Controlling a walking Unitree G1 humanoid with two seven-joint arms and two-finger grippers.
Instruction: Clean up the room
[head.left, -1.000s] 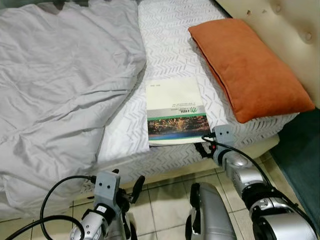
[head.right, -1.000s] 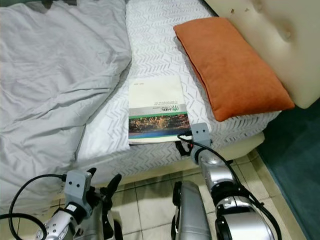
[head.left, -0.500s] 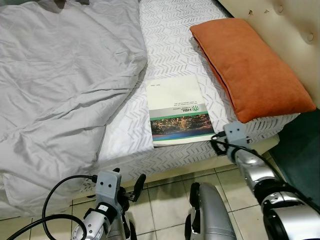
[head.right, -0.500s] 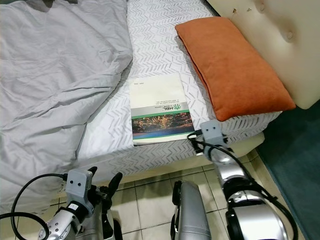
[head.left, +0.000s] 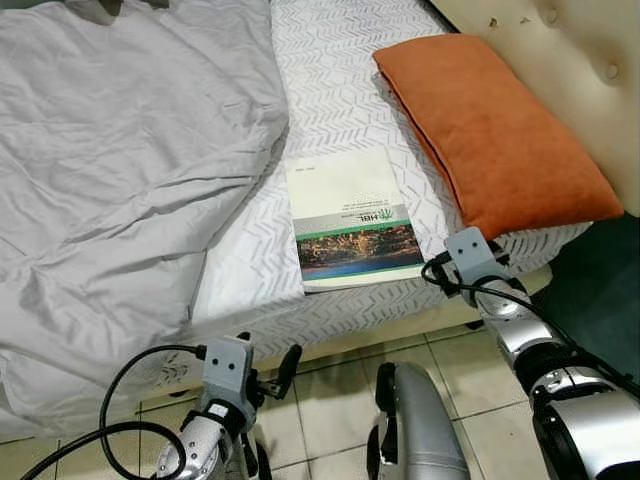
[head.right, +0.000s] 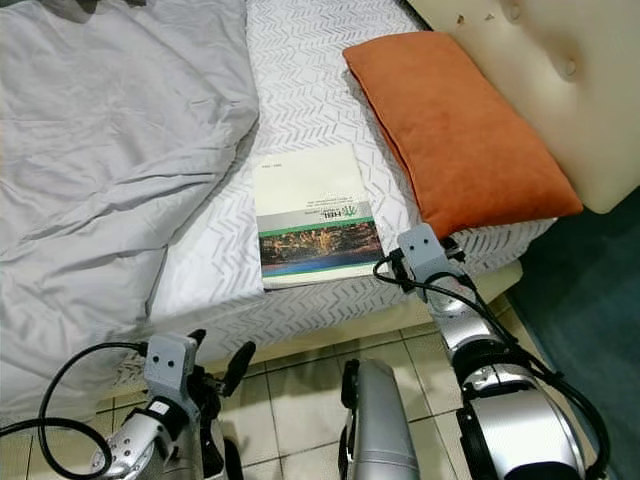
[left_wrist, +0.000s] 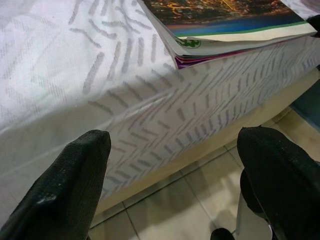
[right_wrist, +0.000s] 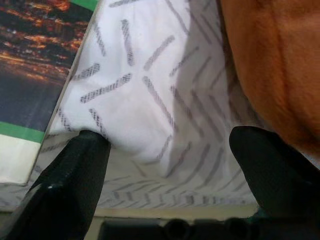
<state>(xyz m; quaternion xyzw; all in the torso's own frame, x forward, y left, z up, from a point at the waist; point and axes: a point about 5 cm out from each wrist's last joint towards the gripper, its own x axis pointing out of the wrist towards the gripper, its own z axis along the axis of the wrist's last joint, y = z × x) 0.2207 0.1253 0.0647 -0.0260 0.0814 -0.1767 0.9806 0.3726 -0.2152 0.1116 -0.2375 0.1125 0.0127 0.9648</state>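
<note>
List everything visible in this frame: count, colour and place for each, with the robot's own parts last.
Duvet: one, grey, rumpled over the robot's-left part of the bed.
Sheet: one, white with grey chevron pattern, covering the mattress.
Pillow: one, orange, on the sheet beside the headboard.
Magazine: one, cream with a dark photo strip, flat at the bed's near edge, between duvet and pillow.
Headboard: one, cream, tufted, at the far right.
Floor: beige tiles below the bed.
Left gripper: one, black fingers, open, low over the floor, facing the bed's side.
Right gripper: one, black fingers, open, at the bed's edge between magazine and pillow.
</note>
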